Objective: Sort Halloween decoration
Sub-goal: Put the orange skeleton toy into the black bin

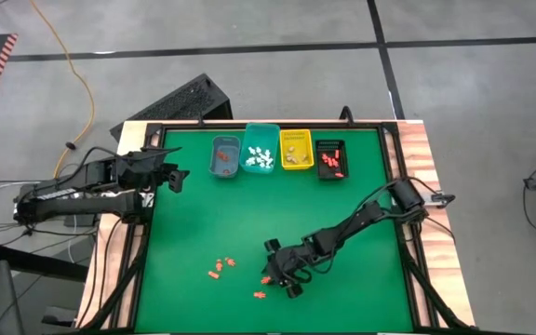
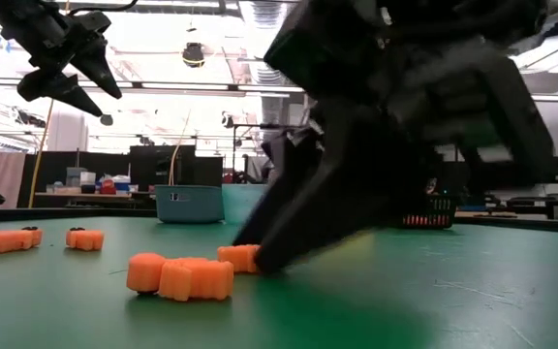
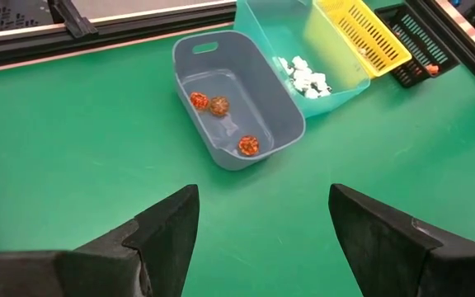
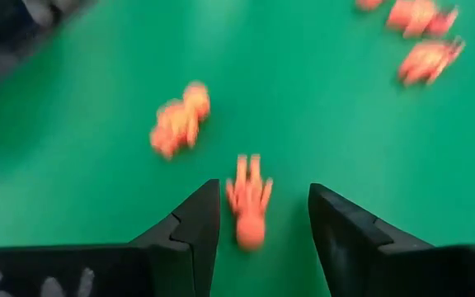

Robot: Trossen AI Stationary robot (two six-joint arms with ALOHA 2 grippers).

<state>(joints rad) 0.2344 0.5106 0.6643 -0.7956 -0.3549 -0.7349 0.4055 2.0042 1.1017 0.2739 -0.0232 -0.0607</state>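
Several small orange decoration pieces lie flat on the green mat near its front edge (image 1: 223, 265). My right gripper (image 4: 262, 194) is down at the mat there, open, with one orange piece (image 4: 250, 208) lying between its fingers and touching neither. A second piece (image 4: 180, 120) lies just beyond it, and others (image 4: 423, 45) lie farther off. In the low view the gripper (image 2: 289, 242) stands right behind two pieces (image 2: 180, 276). My left gripper (image 1: 180, 177) hangs open above the mat's far left, looking down at the blue-grey bin (image 3: 237, 99).
Four small bins stand in a row at the mat's far edge: blue-grey (image 1: 225, 156) with three orange-brown balls, teal (image 1: 260, 149) with white pieces, yellow (image 1: 296, 149) with pale tan pieces and black (image 1: 331, 158) with orange pieces. A dark frame (image 1: 394, 186) borders the mat.
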